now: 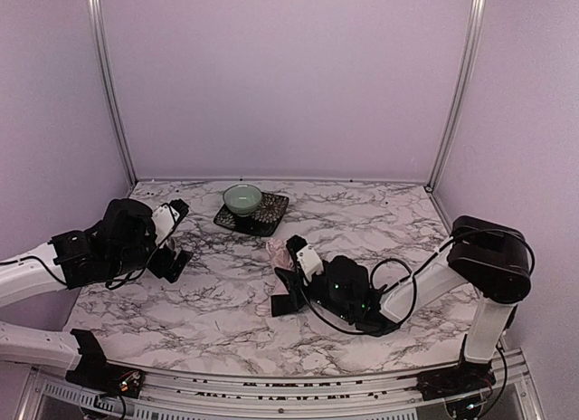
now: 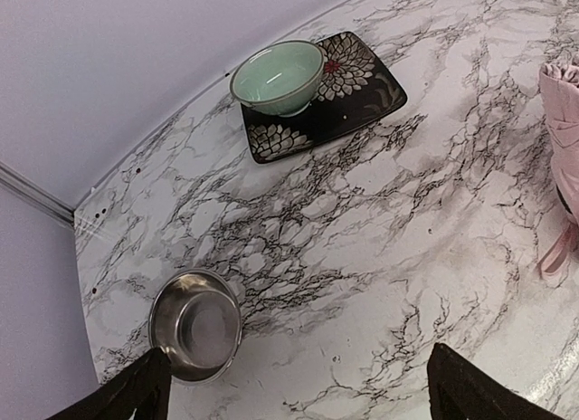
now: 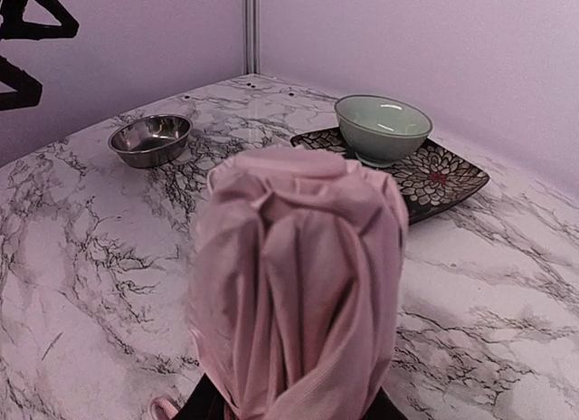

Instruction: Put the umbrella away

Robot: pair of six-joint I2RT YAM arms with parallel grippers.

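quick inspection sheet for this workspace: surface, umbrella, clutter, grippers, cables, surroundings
surface: marble-pattern table, no spills seen
job's things: umbrella folded into a pale pink bundle, held up off the table
clutter: green bowl on a dark flowered tray; empty steel bowl by the left side
grippers: left gripper open, holding nothing; right gripper shut on the umbrella
cables: black cable looping beside the right arm, clear of the umbrella
surroundings: plain pale walls, metal corner posts
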